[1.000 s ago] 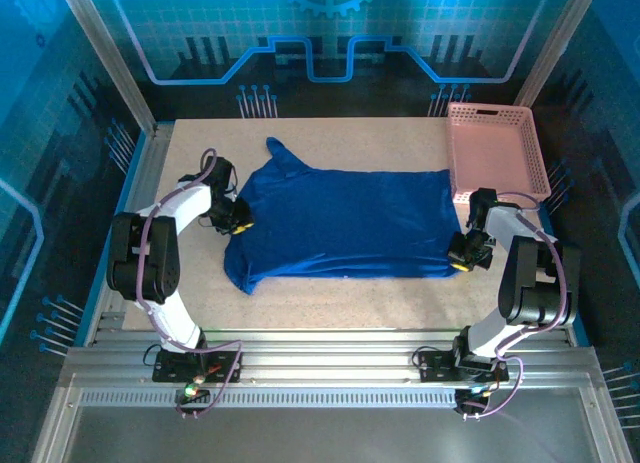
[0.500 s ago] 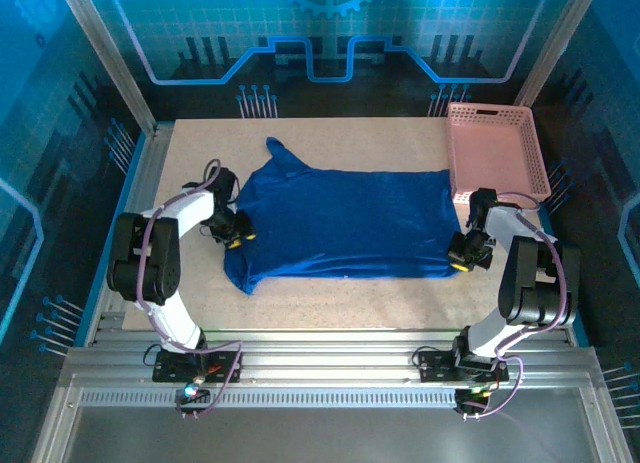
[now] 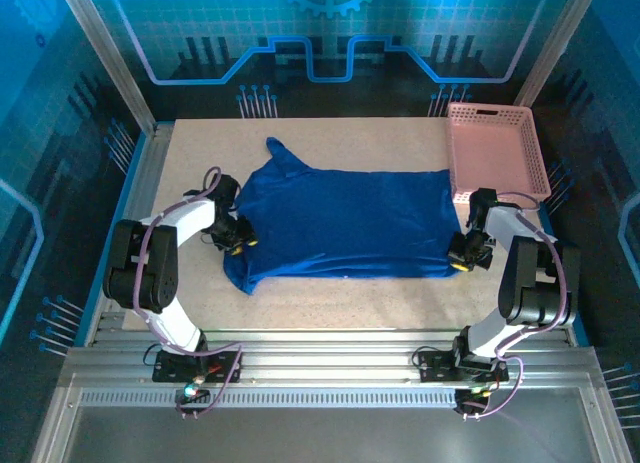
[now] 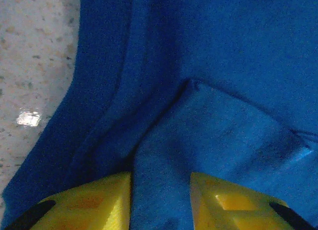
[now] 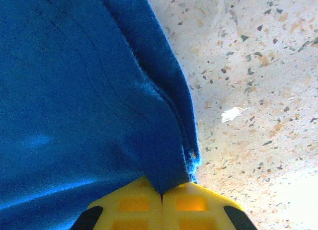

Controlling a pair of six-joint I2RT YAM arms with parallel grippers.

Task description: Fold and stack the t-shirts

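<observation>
One royal-blue t-shirt (image 3: pixel 345 223) lies spread flat across the middle of the table, one sleeve pointing to the far left; its upper face is plain blue. My left gripper (image 3: pixel 239 245) rests at the shirt's left edge, open, with blue fabric (image 4: pixel 223 66) lying between its yellow fingers (image 4: pixel 94 197); in the left wrist view the left gripper (image 4: pixel 160 178) has a clear gap between the tips. My right gripper (image 3: pixel 459 262) is at the near right corner, and the right wrist view has the right gripper (image 5: pixel 162 192) shut on the t-shirt hem (image 5: pixel 74 91).
A pink lattice basket (image 3: pixel 495 148) stands at the far right corner, just beyond the right arm. The speckled table (image 3: pixel 400 143) shows bare around the shirt, with a metal frame along its edges.
My left gripper has slid toward the near side along the shirt's left edge. The right gripper has kept its hold and has not moved.
</observation>
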